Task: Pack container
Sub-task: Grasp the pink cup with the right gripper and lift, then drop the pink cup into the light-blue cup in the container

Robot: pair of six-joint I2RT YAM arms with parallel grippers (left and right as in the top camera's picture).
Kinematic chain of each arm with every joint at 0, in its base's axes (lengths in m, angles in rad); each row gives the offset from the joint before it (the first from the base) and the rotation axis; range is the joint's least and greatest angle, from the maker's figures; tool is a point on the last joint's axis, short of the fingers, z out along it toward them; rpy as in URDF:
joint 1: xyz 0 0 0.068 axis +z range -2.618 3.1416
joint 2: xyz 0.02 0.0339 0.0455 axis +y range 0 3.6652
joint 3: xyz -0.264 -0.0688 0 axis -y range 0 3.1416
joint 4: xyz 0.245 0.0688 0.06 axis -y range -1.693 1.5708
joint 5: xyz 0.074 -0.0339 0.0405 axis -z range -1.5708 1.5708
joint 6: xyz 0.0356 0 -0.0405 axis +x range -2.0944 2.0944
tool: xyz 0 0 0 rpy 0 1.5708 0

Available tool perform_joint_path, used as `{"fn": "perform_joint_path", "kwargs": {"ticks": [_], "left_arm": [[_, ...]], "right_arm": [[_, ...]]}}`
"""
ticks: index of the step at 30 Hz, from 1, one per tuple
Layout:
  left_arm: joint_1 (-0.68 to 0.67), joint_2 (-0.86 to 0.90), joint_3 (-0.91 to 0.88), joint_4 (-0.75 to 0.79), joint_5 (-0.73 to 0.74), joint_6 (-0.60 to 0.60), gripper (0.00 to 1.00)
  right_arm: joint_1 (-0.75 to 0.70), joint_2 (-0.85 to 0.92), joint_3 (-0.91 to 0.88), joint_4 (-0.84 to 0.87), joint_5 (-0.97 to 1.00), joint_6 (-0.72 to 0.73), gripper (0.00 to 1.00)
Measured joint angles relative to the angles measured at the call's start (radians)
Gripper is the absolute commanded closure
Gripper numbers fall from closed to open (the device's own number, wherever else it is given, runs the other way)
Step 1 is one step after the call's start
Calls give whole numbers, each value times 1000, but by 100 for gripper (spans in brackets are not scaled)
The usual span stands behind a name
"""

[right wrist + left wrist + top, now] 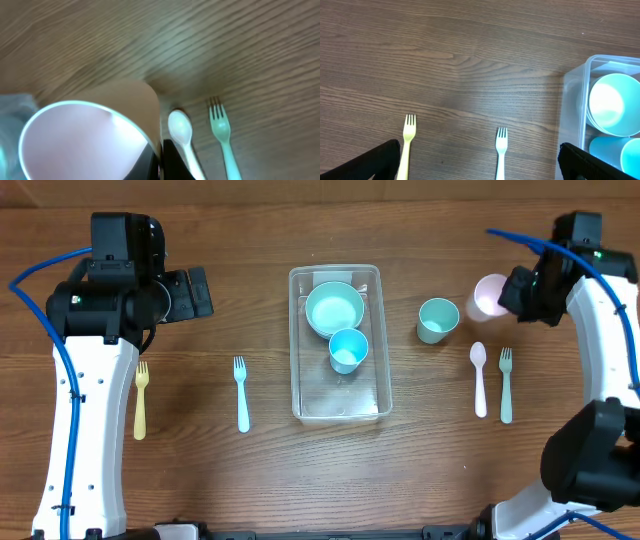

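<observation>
The clear plastic container point(336, 405) stands at the table's middle, holding a teal bowl point(334, 308) and a blue cup point(348, 350). It shows at the right edge of the left wrist view point(572, 110). My right gripper point(510, 292) is shut on the rim of a pink cup point(489, 295), which fills the lower left of the right wrist view point(80, 142), at the far right. My left gripper point(195, 292) is open and empty, left of the container, above the table point(480, 170).
A teal cup point(437, 319) stands right of the container. A pink spoon point(479, 378) and a teal fork point(506, 383) lie at the right. A blue fork point(241, 393) and a yellow fork point(141, 399) lie at the left.
</observation>
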Motion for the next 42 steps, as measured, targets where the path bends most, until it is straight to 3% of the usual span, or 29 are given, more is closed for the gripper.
{"fn": "perform_joint_path", "kwargs": {"ticks": [6,11,15,24,25,26,28,34,37,42], "left_arm": [[0,0,0,0,0,0,0],[0,0,0,0,0,0,0],[0,0,0,1,0,0,0],[0,0,0,0,0,0,0],[0,0,0,0,0,0,0],[0,0,0,0,0,0,0],[0,0,0,0,0,0,0],[0,0,0,0,0,0,0],[0,0,0,0,0,0,0],[0,0,0,0,0,0,0]], "right_arm": [[322,-149,34,-57,81,-48,96],[589,-166,35,-114,136,-50,96],[669,-166,2,-95,151,-50,95],[681,-165,-284,207,100,-50,95],[681,-165,-290,223,92,-50,92],[681,-165,-295,240,82,-50,65],[681,-165,-297,257,72,-50,32],[681,-165,-298,330,73,-48,26],[662,-166,-268,266,145,15,25],[445,-203,-224,158,192,116,23]]}}
